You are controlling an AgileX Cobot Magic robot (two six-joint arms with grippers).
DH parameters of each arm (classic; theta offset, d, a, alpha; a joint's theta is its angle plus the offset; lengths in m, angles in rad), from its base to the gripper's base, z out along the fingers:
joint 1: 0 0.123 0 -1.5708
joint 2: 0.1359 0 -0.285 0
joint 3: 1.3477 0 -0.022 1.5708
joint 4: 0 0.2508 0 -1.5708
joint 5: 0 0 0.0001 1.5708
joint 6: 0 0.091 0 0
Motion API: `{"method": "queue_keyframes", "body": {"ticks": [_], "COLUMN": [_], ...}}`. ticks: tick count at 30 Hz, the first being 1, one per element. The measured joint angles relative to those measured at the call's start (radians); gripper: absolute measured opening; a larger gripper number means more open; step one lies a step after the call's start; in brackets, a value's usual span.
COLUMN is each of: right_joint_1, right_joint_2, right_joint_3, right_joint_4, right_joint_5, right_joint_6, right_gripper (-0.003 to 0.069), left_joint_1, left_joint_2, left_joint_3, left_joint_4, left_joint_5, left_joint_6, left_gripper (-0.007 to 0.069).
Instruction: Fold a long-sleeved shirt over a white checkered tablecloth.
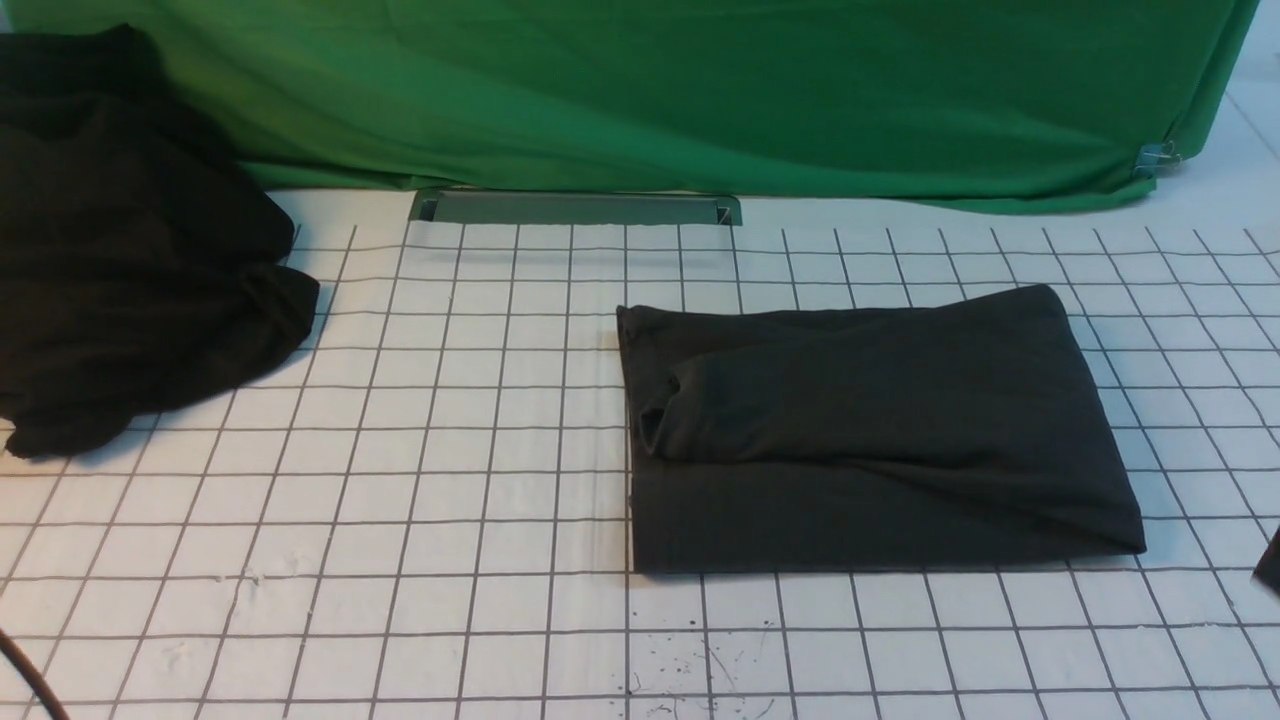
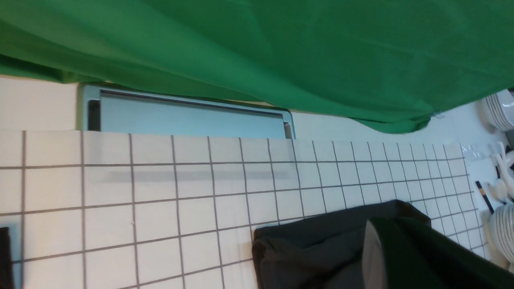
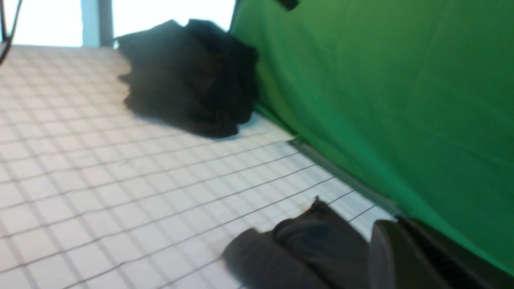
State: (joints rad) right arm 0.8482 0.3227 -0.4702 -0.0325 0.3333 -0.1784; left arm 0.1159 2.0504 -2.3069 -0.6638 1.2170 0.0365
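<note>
Front view shows neither arm clearly: only a dark sliver at the right edge and a black cable (image 1: 25, 675) at the lower left corner. Each wrist view catches one dark finger of its own gripper at the frame edge, the left gripper (image 2: 405, 257) and the right gripper (image 3: 401, 257), so whether either set of jaws is released or clenched cannot be told; nothing is seen held in them.

Nearest on the desk, the white checkered tablecloth (image 1: 400, 500) lies flat with a few small dark specks on its near part. On it, right of centre, rests the long-sleeved shirt (image 1: 880, 430), folded into a neat rectangle with a sleeve cuff tucked on top at its left side. No logo, lettering or label is visible on the folded shirt.

Further back on the left sits a heap of black fabric (image 1: 130, 250). Beyond the cloth's far edge lies a grey-green tray (image 1: 575, 208), partly tucked under the green cloth (image 1: 700, 90). In the left wrist view, stacked white plates (image 2: 502, 233) stand past the tablecloth's end.
</note>
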Motion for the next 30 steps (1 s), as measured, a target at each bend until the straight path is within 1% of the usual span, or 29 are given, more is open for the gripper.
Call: {"method": "queue_keyframes", "body": {"ticks": [2,4,6,11,15,20,30], "right_joint_1": [0.015,0.029,0.036,0.037,0.038,0.038,0.038], "right_joint_2": [0.0,0.0,0.0,0.001,0.001,0.002,0.002], "right_joint_3": [0.002,0.004,0.005,0.005,0.005,0.005,0.005], "right_joint_4": [0.05,0.074,0.085,0.09,0.092,0.092,0.093], "right_joint_5": [0.025,0.03,-0.006,-0.124,-0.153,-0.156,-0.156], "right_joint_6": [-0.03,-0.05,-0.058,-0.069,-0.072,-0.072,-0.072], "right_gripper": [-0.0005,-0.0005,-0.0005,-0.0002,0.0007,0.0019,0.0048], "left_joint_1": [-0.029,-0.058,-0.116,-0.186,-0.191,-0.191,-0.191], "left_joint_2": [0.0,0.0,0.0,0.0,0.0,0.0,0.0], "left_joint_3": [0.0,0.0,0.0,0.0,0.0,0.0,0.0], "left_joint_4": [0.0,0.0,0.001,0.012,0.003,-0.005,-0.01], "left_joint_5": [0.0,0.0,0.0,0.001,0.001,0.001,0.001], "left_joint_6": [0.0,0.0,0.006,0.019,0.018,-0.004,-0.006], "left_gripper": [0.0003,0.0003,0.0003,0.0003,0.0003,0.0003,0.0003]}}
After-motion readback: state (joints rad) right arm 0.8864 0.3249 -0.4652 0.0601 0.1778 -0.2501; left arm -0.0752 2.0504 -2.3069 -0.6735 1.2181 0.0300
